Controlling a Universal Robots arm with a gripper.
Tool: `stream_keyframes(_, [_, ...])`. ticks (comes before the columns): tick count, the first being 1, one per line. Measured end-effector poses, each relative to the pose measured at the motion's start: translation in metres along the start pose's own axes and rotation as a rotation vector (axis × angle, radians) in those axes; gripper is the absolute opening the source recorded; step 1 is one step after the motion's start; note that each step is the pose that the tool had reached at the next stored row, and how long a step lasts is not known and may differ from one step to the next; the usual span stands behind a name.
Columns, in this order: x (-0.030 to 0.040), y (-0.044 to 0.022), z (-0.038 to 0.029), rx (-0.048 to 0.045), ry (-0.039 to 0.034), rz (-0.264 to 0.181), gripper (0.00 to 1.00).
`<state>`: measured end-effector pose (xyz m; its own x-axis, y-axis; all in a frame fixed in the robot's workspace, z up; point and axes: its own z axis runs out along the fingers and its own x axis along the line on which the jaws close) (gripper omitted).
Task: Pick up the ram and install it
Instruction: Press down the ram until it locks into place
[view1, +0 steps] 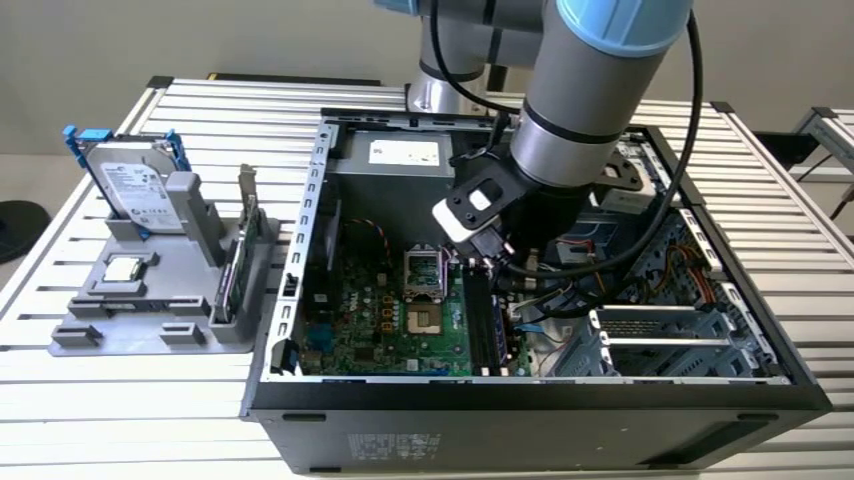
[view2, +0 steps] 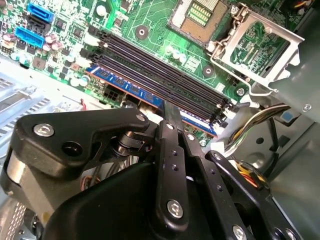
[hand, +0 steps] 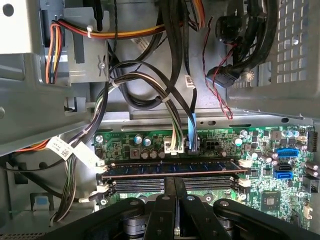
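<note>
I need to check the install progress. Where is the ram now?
The ram sits in the outermost black slot on the motherboard, beside the empty slots, directly under the gripper in both wrist views.

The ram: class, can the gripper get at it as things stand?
Probably yes: the gripper sits right at the ram in the motherboard slot, with the cables clear of it.

dark blue ram (hand: 170, 167), flat chips, seated in slot
</note>
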<state>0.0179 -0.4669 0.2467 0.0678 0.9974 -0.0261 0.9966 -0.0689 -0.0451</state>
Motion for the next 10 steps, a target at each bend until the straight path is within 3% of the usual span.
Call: stream_keyframes(10, [0.0052, 0.0004, 0.0090, -0.0009, 0.0047, -0.037, 0.00])
